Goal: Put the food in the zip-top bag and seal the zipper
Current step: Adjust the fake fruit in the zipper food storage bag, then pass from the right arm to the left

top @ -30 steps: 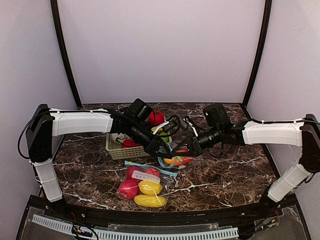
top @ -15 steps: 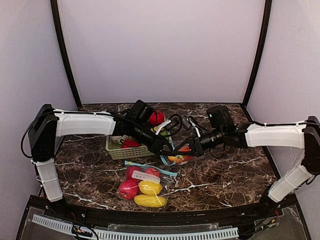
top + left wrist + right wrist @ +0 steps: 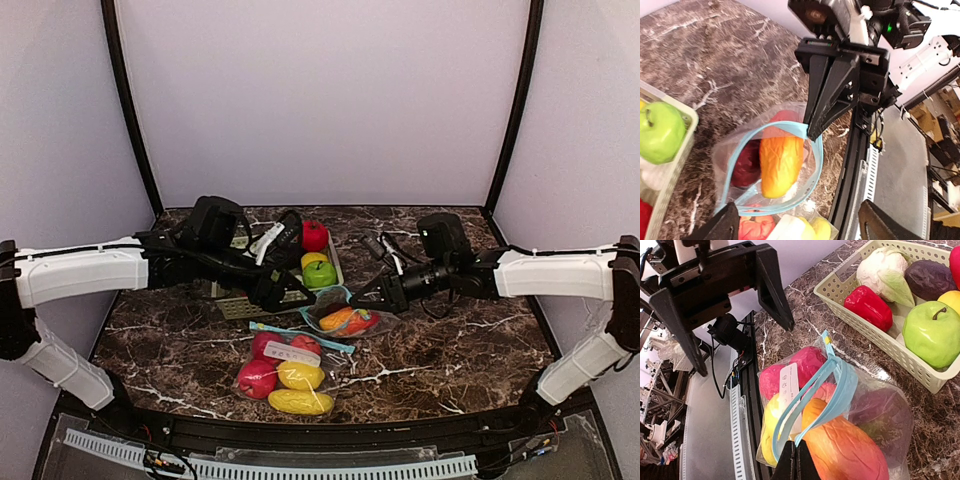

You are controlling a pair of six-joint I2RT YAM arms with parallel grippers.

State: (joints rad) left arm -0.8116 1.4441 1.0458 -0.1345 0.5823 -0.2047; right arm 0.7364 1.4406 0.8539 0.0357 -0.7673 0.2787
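**Right pincer** [image 3: 794, 462]: fingers together, clamped on the blue zipper rim of the zip-top bag [image 3: 875, 405]. The grip holds the rim up off the tabletop [image 3: 450, 340], so the mouth stands open as a loop.

**Left pincer** [image 3: 272, 291]: fingers apart, nothing between them. It hangs over the near wall of the basket [image 3: 880, 347], just beside the bag's mouth and clear of it.

**Zip-top bag, contents:** an orange piece [image 3: 781, 162] lies lengthwise in the middle, and a dark red piece [image 3: 746, 167] touches it on the basket side. A further reddish shape shows behind the film and is too blurred to name.

**Basket** (pale green, slatted): sits on the tabletop just beside the held bag, on its far left side. It holds:
- green apple [image 3: 932, 335]
- red pepper [image 3: 867, 307]
- cabbage [image 3: 885, 272]
- dark purple piece [image 3: 930, 277]
- yellow piece [image 3: 314, 261]
- red apple [image 3: 315, 235]

**Second bag** [image 3: 285, 375]: lies flat nearer the arm bases and apart from both pincers. It holds red and yellow pieces. A white label is on top, and its blue zipper strip is along the far edge.

**Tabletop:** dark brown marble pattern with white veins.
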